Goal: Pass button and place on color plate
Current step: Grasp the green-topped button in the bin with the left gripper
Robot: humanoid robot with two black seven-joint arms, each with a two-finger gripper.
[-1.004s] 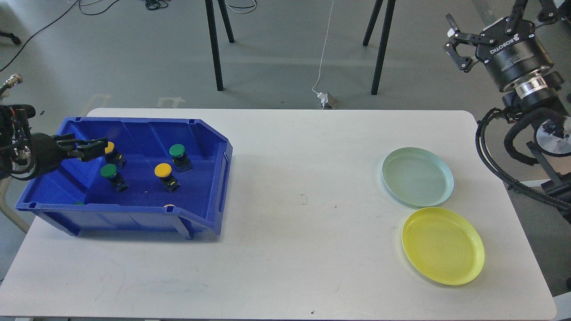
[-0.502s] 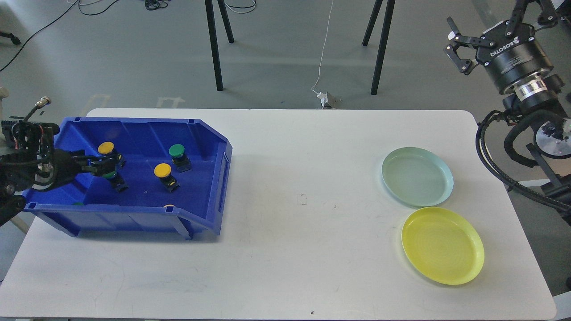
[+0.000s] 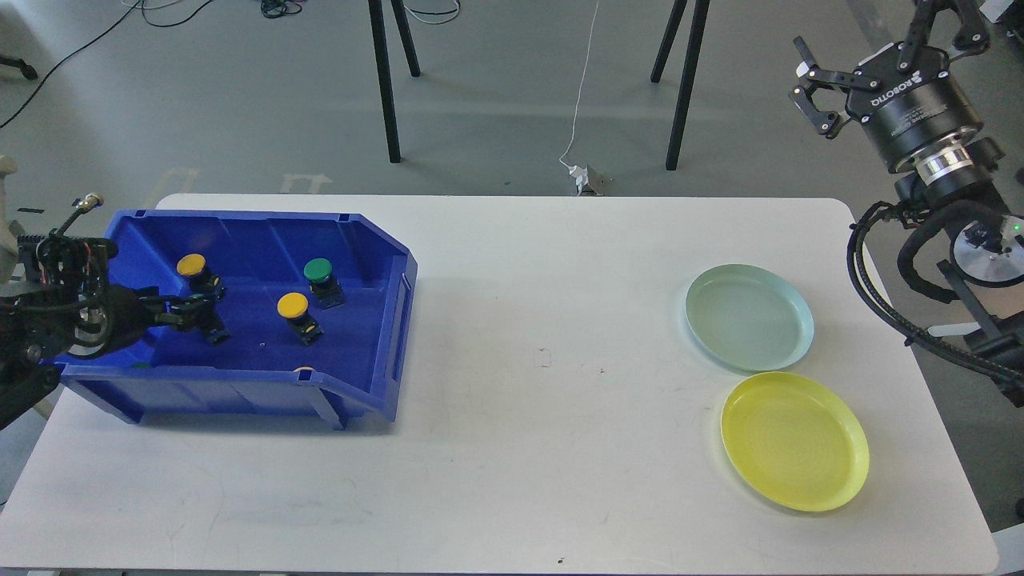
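A blue bin [image 3: 384, 264] on the table's left holds several push buttons with black bases: a yellow one [image 3: 191, 265], a green one [image 3: 318, 270] and a yellow one [image 3: 292, 305]. My left gripper [image 3: 190, 310] reaches into the bin from the left, low over another button whose cap it hides; only that button's black base [image 3: 216, 332] shows. The dark fingers cannot be told apart. My right gripper [image 3: 806, 88] is open and empty, raised high at the far right. A pale green plate [image 3: 748, 317] and a yellow plate [image 3: 794, 440] lie on the table's right.
Two more button caps peek over the bin's front wall, a yellow one [image 3: 303, 370] and a green one [image 3: 141, 365]. The white table [image 3: 544, 416] lies between bin and plates. Black stand legs [image 3: 388, 88] stand on the floor behind.
My left gripper has dropped from beside the rear yellow button down onto the green button at the bin's left, now covering its cap. The right gripper has shifted slightly down.
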